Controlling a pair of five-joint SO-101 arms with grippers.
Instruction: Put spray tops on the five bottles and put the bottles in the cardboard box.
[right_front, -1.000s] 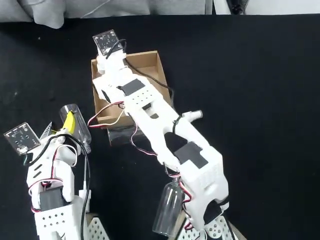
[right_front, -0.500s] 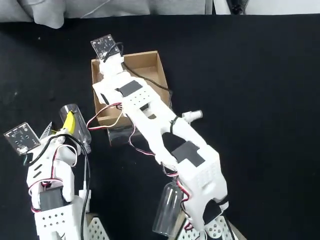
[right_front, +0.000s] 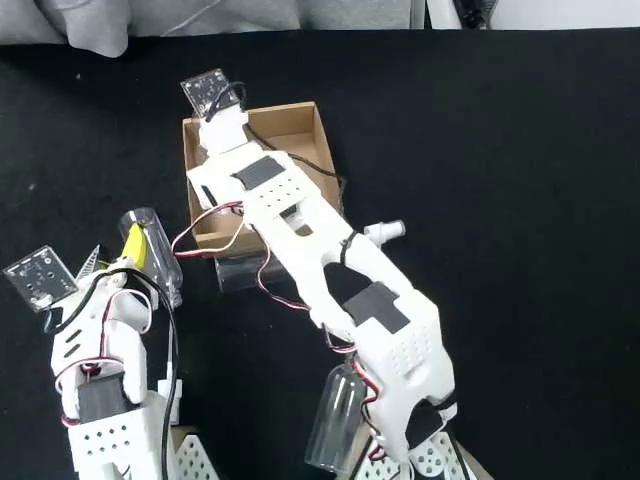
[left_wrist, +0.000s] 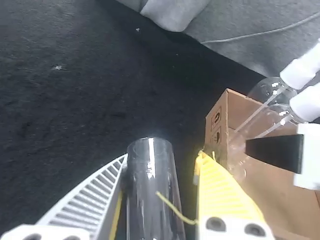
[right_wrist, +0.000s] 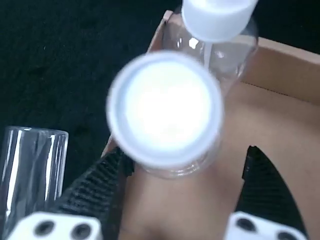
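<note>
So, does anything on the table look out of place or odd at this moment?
Yes. A spray top lies loose on the black table beside the right arm, and a clear bottle seems to lie on its side, partly under that arm's base. Nothing looks spilled or broken.

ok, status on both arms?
Left gripper part open around uncapped bottle. Right gripper open over box, around capped bottle. Spare bottle lies by right arm's base.

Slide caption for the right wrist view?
Right gripper open around a capped bottle standing in the cardboard box, second capped bottle beside it, uncapped bottle outside.
</note>
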